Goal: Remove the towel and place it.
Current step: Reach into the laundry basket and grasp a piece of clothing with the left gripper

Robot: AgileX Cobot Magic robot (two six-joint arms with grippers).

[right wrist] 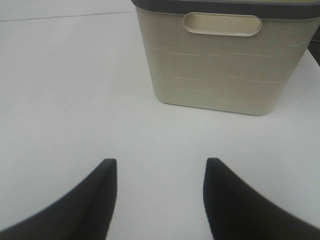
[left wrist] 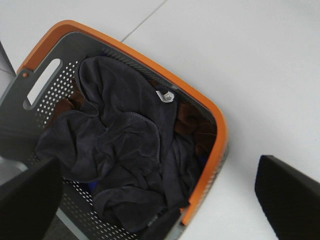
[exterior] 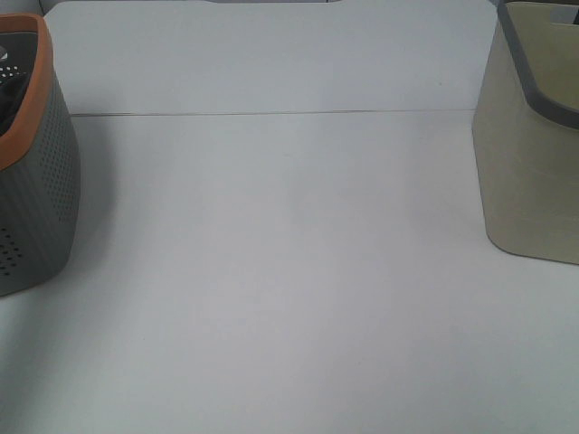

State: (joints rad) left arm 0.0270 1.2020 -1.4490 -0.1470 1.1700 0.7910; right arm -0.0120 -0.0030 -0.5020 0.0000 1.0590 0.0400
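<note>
The dark navy towel lies crumpled in the grey basket with the orange rim; its small white tag shows near the rim. A brown cloth lies under it. My left gripper is open and hovers above the basket, its fingers spread wide and empty. In the exterior high view only the basket's edge shows at the far left; neither gripper shows there. My right gripper is open and empty over the bare table, facing the beige bin.
A beige bin with a grey rim stands at the right of the white table; it also shows in the right wrist view with a handle slot. A seam runs across the table.
</note>
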